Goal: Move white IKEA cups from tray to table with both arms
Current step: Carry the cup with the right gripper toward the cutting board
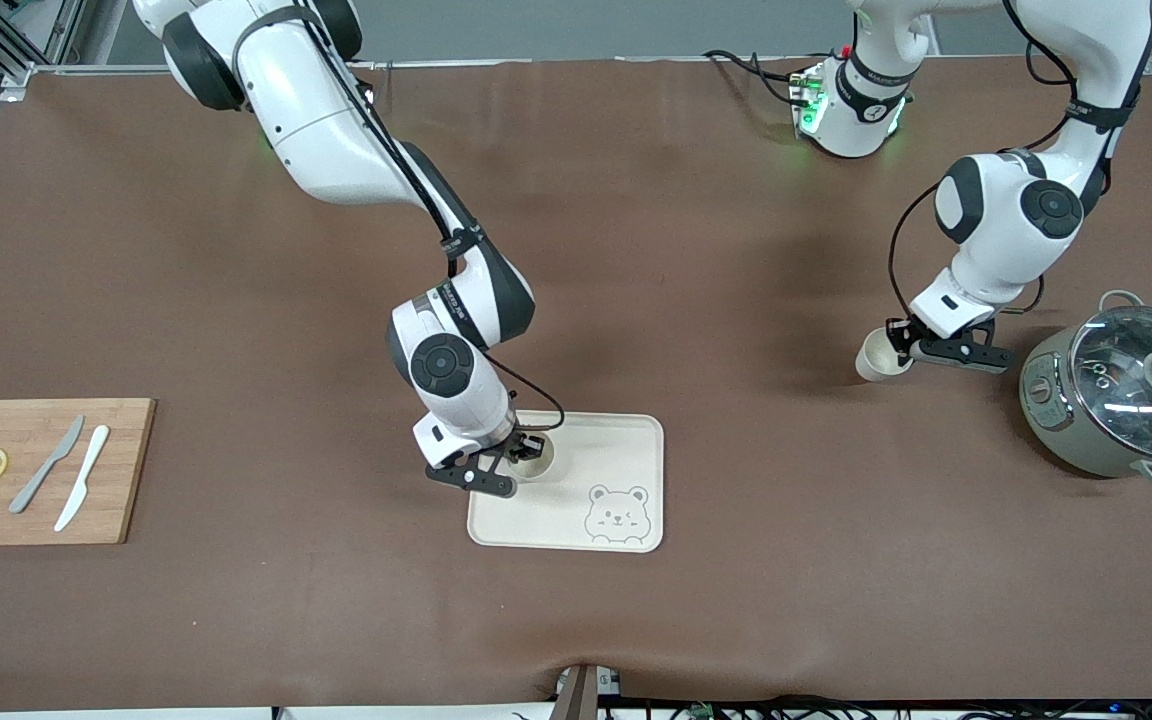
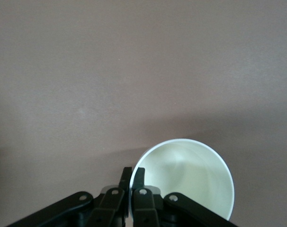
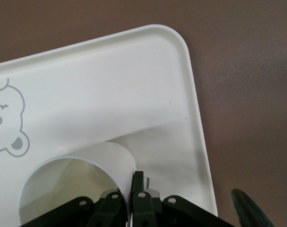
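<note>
My right gripper (image 1: pixel 526 452) is shut on the rim of a white cup (image 1: pixel 538 457) over the cream bear-printed tray (image 1: pixel 626 445), at the tray's corner toward the robots and the right arm's end. In the right wrist view the cup (image 3: pixel 72 184) has its wall pinched between the fingers, just above the tray (image 3: pixel 134 71). My left gripper (image 1: pixel 902 345) is shut on the rim of the second white cup (image 1: pixel 878 358), held tilted above the bare brown table next to the pot. In the left wrist view that cup (image 2: pixel 186 177) shows its open mouth.
A grey-green pot with a glass lid (image 1: pixel 1121 395) stands at the left arm's end, close to the left gripper. A wooden board (image 1: pixel 46 470) with two knives and lemon slices lies at the right arm's end. The bear print (image 1: pixel 616 515) is on the tray's near part.
</note>
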